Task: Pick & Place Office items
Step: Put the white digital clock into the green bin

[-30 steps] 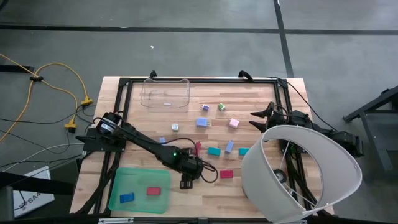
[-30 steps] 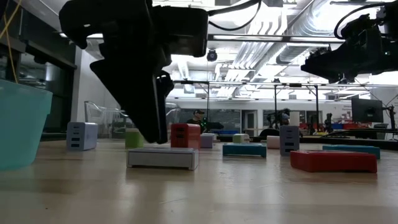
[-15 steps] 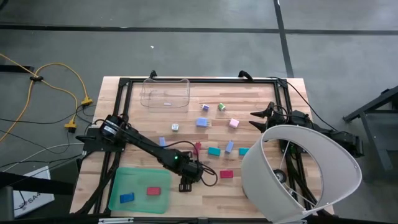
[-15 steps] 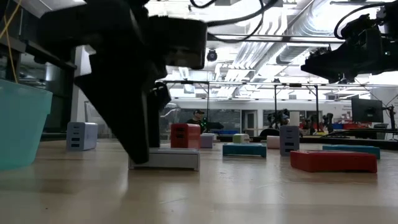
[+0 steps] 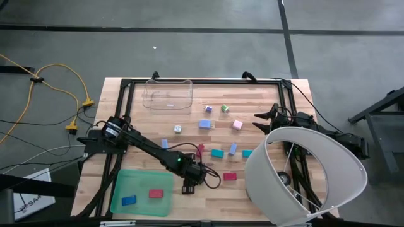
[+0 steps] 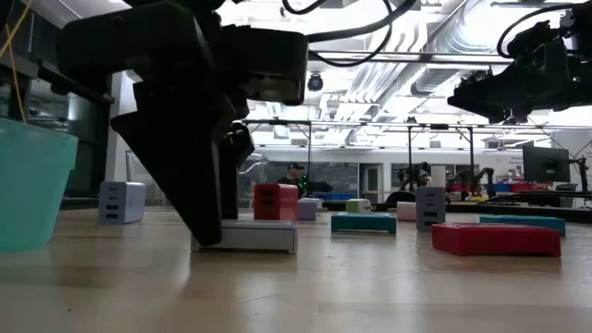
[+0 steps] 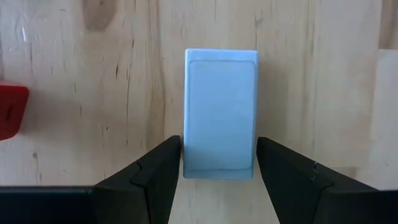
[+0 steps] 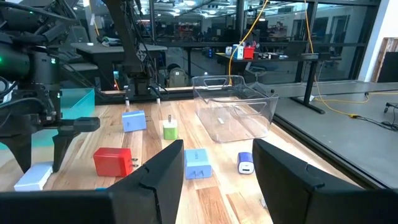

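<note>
A pale blue-white block, flat and rectangular with a faintly inset face, is seen lying on the wooden table near its front edge, just right of the green tray. The left gripper is lowered over it, its fingers set either side of the block's near end; contact appears to be made, though a firm clamp cannot be confirmed. A red block lies close on the right, and bare wood is left in front. The right gripper is held spread and empty above the table's right side.
</note>
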`<state>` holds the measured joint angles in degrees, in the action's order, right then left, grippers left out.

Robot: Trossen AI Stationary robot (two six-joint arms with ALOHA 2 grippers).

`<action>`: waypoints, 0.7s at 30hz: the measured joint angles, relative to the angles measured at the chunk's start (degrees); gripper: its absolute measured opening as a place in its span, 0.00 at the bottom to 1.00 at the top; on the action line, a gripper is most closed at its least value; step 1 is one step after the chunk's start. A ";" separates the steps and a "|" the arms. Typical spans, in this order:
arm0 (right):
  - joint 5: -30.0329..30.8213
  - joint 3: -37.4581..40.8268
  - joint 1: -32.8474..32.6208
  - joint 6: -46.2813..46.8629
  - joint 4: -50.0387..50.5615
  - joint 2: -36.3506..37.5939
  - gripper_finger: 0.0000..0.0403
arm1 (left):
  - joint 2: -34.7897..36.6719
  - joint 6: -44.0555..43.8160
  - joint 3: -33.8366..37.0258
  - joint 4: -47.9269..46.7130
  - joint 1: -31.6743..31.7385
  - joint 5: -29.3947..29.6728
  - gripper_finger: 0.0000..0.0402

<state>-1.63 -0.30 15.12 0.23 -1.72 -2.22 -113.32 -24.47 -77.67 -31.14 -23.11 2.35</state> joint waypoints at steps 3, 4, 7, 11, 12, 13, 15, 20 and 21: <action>0.00 0.00 0.01 0.00 -0.02 0.00 0.44 | 0.00 0.01 0.00 -0.12 0.00 0.52 0.51; 0.00 -0.01 0.01 0.00 -0.02 0.00 0.44 | 0.00 0.00 0.00 -0.17 0.00 0.56 0.51; 0.00 -0.01 0.01 -0.01 -0.04 0.00 0.44 | 0.00 0.02 0.00 -0.32 0.00 0.58 0.51; 0.00 0.00 0.00 0.00 -0.04 0.00 0.44 | 0.00 0.02 0.00 -0.41 0.00 0.76 0.51; 0.00 -0.02 0.01 0.00 -0.04 0.00 0.44 | 0.00 0.02 0.00 -0.42 0.00 0.78 0.51; 0.00 -0.01 0.00 0.00 -0.04 0.00 0.44 | 0.00 0.02 0.00 -0.48 0.00 0.77 0.51; 0.00 -0.01 0.02 0.00 -0.07 0.00 0.44 | 0.00 0.02 0.00 -0.55 0.00 0.76 0.51; 0.00 -0.01 0.01 0.00 -0.07 0.00 0.44 | 0.00 0.02 0.00 -0.57 0.00 0.76 0.51; 0.00 -0.01 0.01 0.00 -0.07 0.00 0.44 | 0.00 0.02 0.00 -0.57 0.00 0.76 0.50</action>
<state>-1.63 -0.31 15.13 0.23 -1.78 -2.22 -113.32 -24.45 -77.67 -31.70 -23.11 3.11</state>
